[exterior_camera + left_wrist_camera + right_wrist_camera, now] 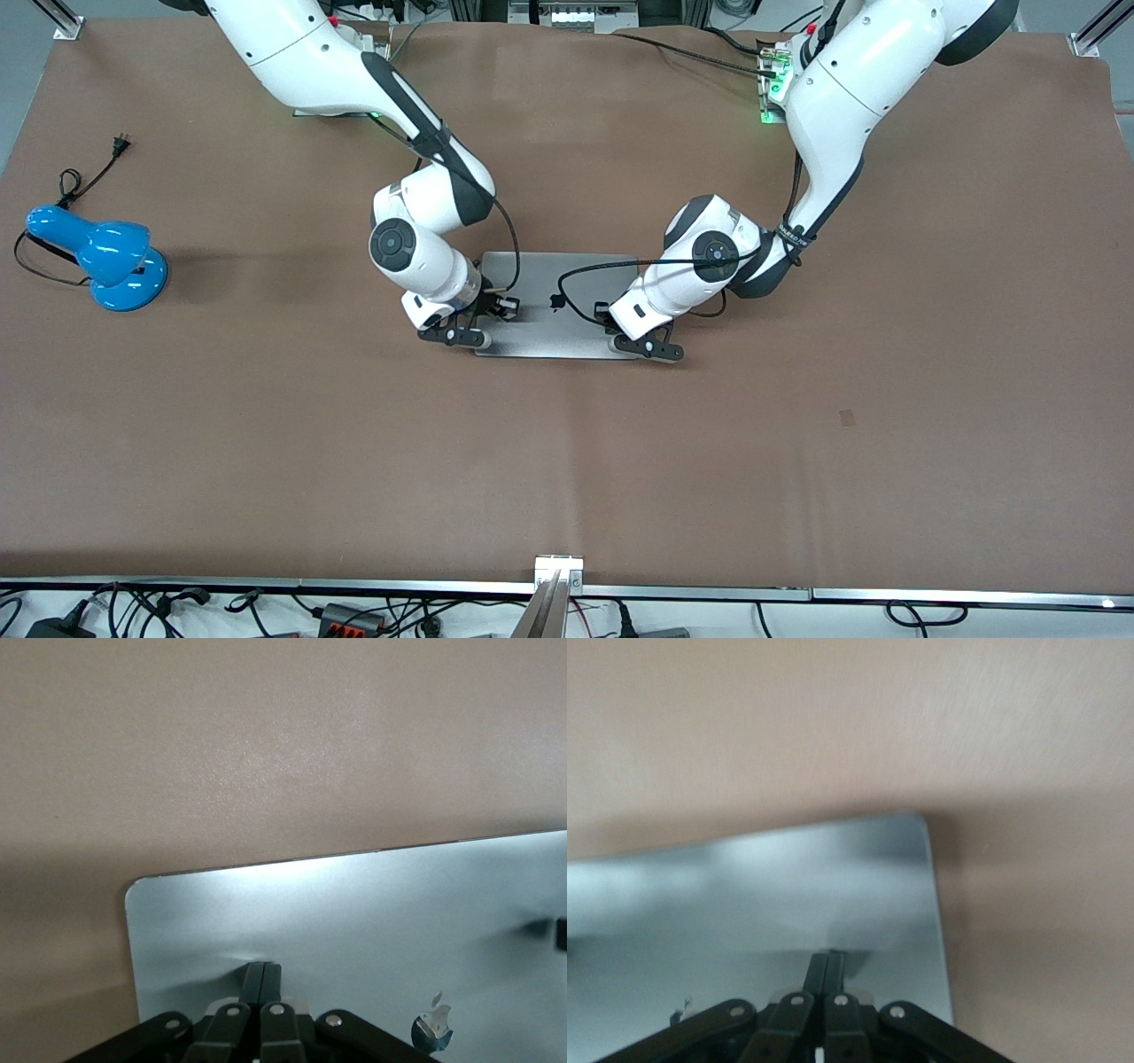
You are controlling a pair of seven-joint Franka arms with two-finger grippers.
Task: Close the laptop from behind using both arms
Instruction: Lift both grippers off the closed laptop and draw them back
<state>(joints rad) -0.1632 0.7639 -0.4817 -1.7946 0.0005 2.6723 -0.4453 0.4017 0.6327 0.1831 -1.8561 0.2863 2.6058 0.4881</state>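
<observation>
Left gripper (263,979): my fingers are pressed together with nothing between them, tips touching the laptop lid near the corner at the left arm's end.
Right gripper (827,966): fingers likewise clenched on nothing, tips on the lid near the corner at the right arm's end.
Both arms: I reach in from the bases' side, wrists bent down over the lid; left gripper (648,344) and right gripper (454,334) sit along the lid's edge nearer the front camera.
Laptop (567,332): lid down flat, grey metal face up, dark logo (433,1029) showing; it lies mid-table between my two arms.
Table (797,425): brown cover.
Blue lamp (106,257): toward the right arm's end, well apart from the laptop, its black cord trailing.
</observation>
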